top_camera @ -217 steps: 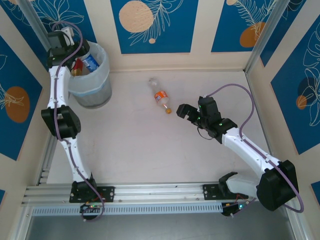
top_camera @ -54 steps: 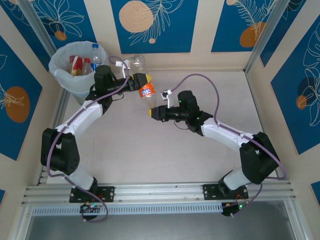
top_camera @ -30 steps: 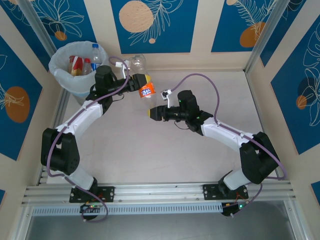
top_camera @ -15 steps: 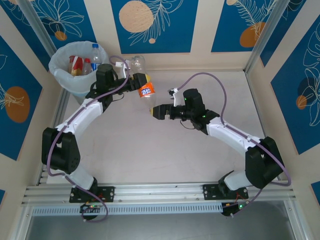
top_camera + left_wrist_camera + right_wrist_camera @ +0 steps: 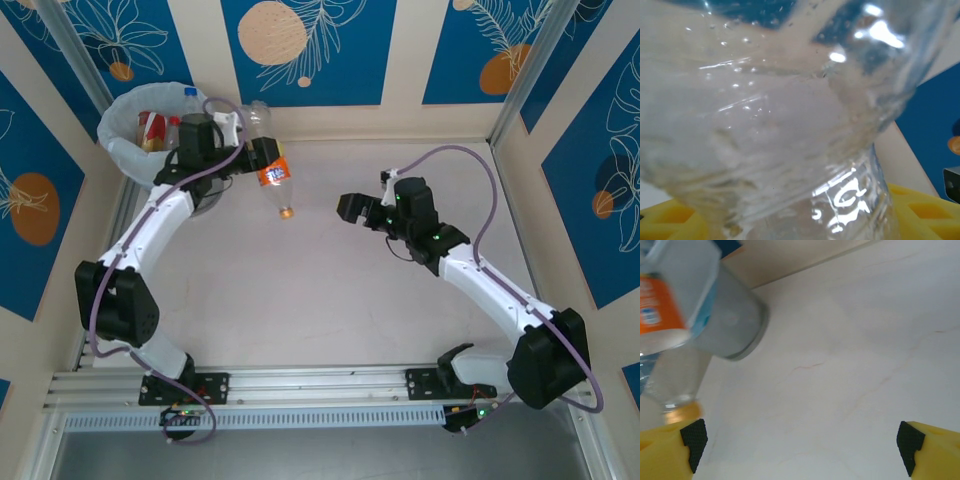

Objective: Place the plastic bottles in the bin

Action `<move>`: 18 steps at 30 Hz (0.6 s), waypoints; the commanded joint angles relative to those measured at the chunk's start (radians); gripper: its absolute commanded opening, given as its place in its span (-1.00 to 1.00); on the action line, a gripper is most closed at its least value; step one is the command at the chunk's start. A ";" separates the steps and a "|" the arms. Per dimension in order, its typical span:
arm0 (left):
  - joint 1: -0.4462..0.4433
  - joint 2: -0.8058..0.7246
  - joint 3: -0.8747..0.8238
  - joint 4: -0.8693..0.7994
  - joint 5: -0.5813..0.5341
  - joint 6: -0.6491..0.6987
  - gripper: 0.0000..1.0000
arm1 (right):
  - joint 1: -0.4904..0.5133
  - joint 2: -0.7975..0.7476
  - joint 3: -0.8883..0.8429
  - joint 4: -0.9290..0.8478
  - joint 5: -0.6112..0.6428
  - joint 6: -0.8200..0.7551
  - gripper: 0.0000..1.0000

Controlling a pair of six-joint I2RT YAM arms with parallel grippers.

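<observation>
A clear plastic bottle (image 5: 272,176) with an orange label and an orange cap hangs cap-down over the table, just right of the bin. My left gripper (image 5: 266,155) is shut on its body. In the left wrist view the clear bottle wall (image 5: 790,125) sits between the yellow fingers (image 5: 922,212). The grey bin (image 5: 140,150), lined with a white bag, holds several bottles (image 5: 152,126) with red and blue labels. My right gripper (image 5: 349,207) is open and empty, well to the right of the held bottle (image 5: 660,310), its yellow fingertips (image 5: 675,450) spread wide over bare table.
The table (image 5: 330,290) is pale and bare between the arms. Blue and cream panels (image 5: 300,50) wall it in at the back and sides. The bin's grey base (image 5: 732,325) shows beyond the hanging bottle in the right wrist view.
My left arm has carried the bottle left, closer to the bin. My right gripper has drawn back to the right, away from the bottle's cap end.
</observation>
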 commanded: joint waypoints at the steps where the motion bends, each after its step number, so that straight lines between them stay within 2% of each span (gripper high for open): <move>1: 0.041 -0.035 0.096 -0.132 -0.087 0.116 -0.08 | -0.040 -0.046 -0.050 -0.059 0.090 0.080 0.99; 6: 0.096 -0.022 0.220 -0.224 -0.185 0.201 -0.09 | -0.082 -0.084 -0.093 -0.048 0.087 0.113 0.99; 11: 0.149 -0.001 0.340 -0.257 -0.154 0.251 -0.08 | -0.103 -0.089 -0.103 -0.053 0.071 0.127 0.99; 18: 0.199 0.078 0.544 -0.342 -0.242 0.335 -0.08 | -0.107 -0.093 -0.113 -0.055 0.064 0.132 0.99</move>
